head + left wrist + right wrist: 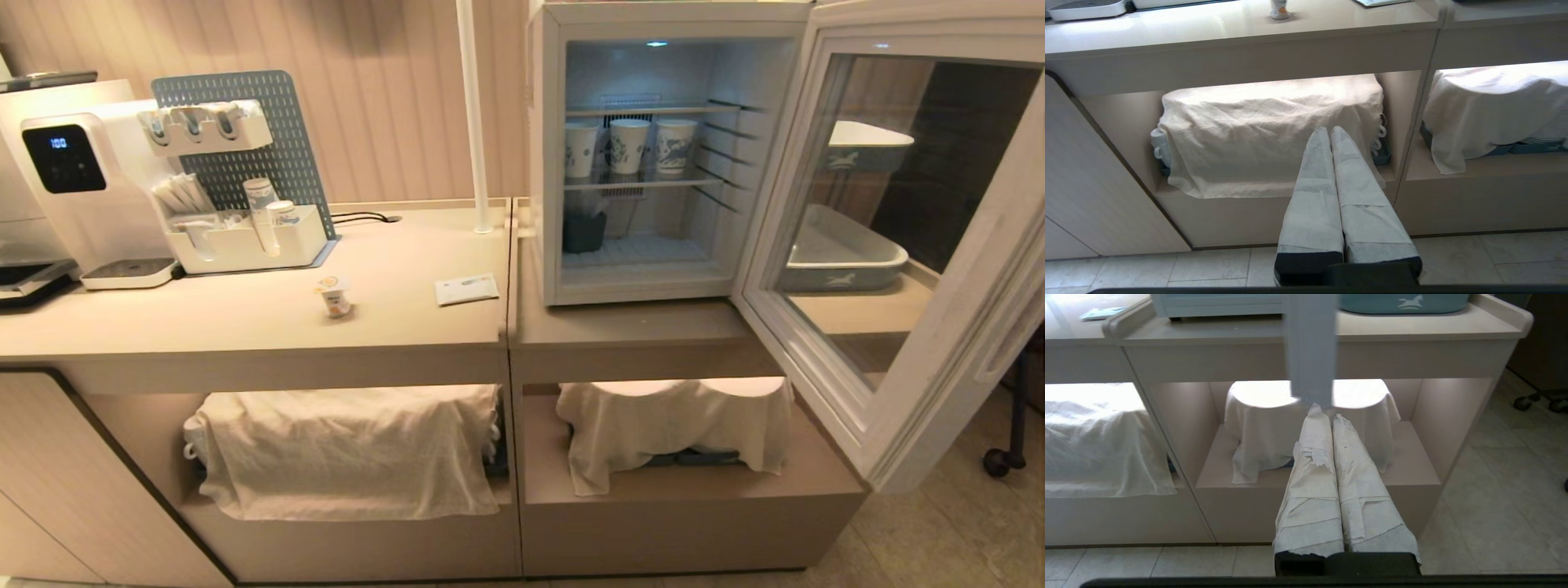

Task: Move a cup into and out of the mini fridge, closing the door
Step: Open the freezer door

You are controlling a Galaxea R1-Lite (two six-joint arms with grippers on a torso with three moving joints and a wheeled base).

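The cup (335, 296), tiny and white with an orange label, stands upright on the left counter, well apart from the fridge; its base (1279, 10) shows in the left wrist view. The mini fridge (547, 163) sits on the right counter, lit inside. Its door (816, 359) is swung wide open to the right, and its edge (1310, 347) hangs just beyond the right fingertips. Neither arm shows in the head view. My left gripper (1329, 130) is shut and empty, low before the left counter's lower shelf. My right gripper (1327, 412) is shut and empty before the right one.
Three printed paper cups (629, 147) stand on the fridge's middle shelf. A water dispenser (65, 188), a pegboard organiser (245, 229) and a flat packet (465, 288) share the left counter. Cloth-covered items (351, 449) (669, 425) fill the lower shelves. Grey tubs (841, 253) lie behind the door.
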